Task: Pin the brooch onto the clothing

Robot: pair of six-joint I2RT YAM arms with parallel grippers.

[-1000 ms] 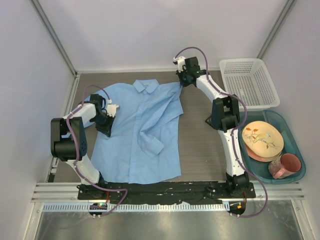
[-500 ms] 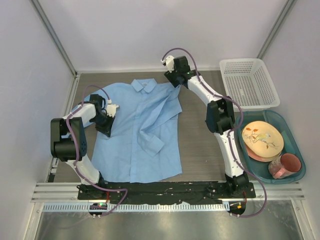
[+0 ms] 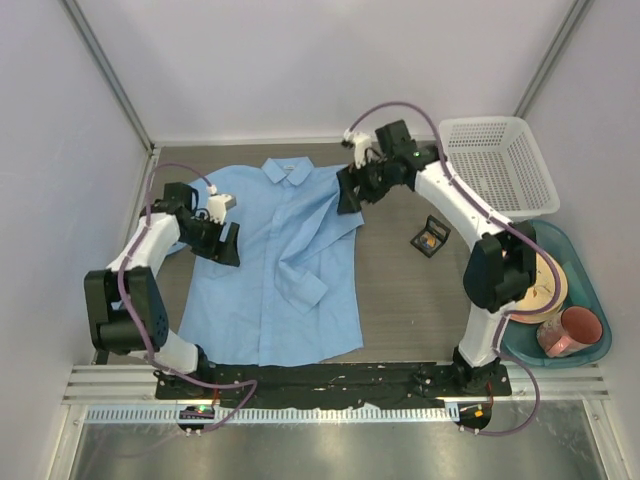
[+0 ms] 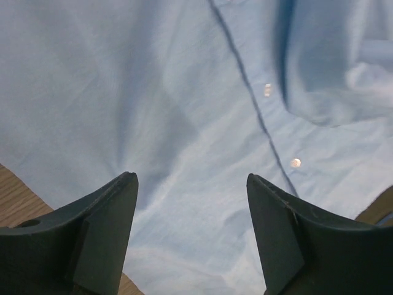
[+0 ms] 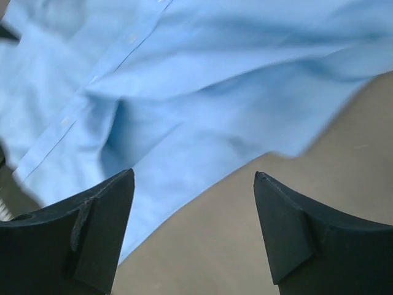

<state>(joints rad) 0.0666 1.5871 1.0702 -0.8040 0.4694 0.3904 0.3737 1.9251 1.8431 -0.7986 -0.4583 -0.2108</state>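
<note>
The clothing, a light blue shirt, lies spread on the table with its collar at the back. It fills the left wrist view and the upper part of the right wrist view. My left gripper hangs open over the shirt's left chest, fabric below its jaws and nothing between them. At the shirt's right shoulder edge my right gripper stands open and empty, above bare table beside the fabric. The brooch shows as a small orange-gold spot in a black square case right of the shirt.
A white mesh basket stands at the back right. A blue tub near the right edge holds a plate and a pink mug. White walls enclose the table on three sides.
Both grippers have opened and let go of the shirt. The right arm swung forward from the back edge of the shirt's right shoulder, uncovering the black case. The left gripper shifted slightly right.
</note>
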